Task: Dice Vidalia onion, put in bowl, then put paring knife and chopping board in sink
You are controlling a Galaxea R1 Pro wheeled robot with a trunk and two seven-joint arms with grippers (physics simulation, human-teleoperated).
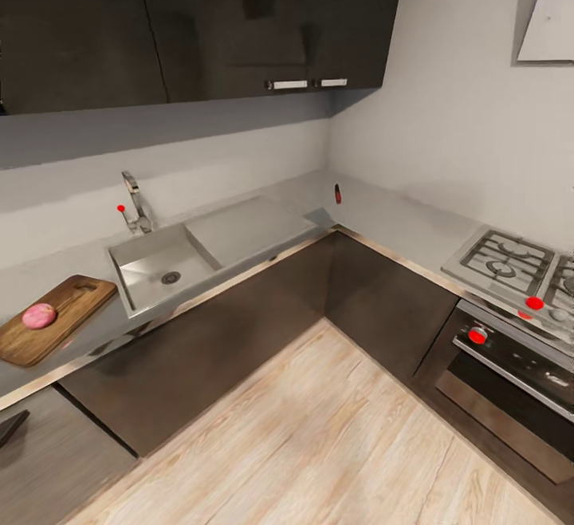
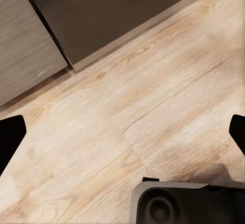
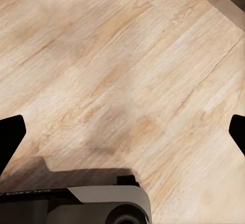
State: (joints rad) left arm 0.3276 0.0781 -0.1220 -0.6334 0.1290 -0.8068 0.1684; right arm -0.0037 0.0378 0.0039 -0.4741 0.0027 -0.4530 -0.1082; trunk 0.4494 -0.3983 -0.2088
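The pink Vidalia onion (image 1: 38, 316) rests on the brown chopping board (image 1: 56, 317), which lies on the grey countertop (image 1: 383, 222) left of the sink (image 1: 151, 270). The steel basin holds nothing, and its drainboard runs to the right. In the far corner of the countertop sits a small dark and red object (image 1: 337, 194), too small to tell if it is the paring knife. The bowl is out of view. My left gripper (image 2: 122, 137) and my right gripper (image 3: 122, 137) both hang open over the wooden floor, with nothing between their fingers.
Dark cabinets (image 1: 239, 325) run below the L-shaped counter, and dark wall cabinets hang above. A gas hob (image 1: 510, 266) and an oven with red knobs (image 1: 510, 373) stand at the right. The robot's base (image 2: 184, 203) shows low over the light wood floor (image 1: 319, 445).
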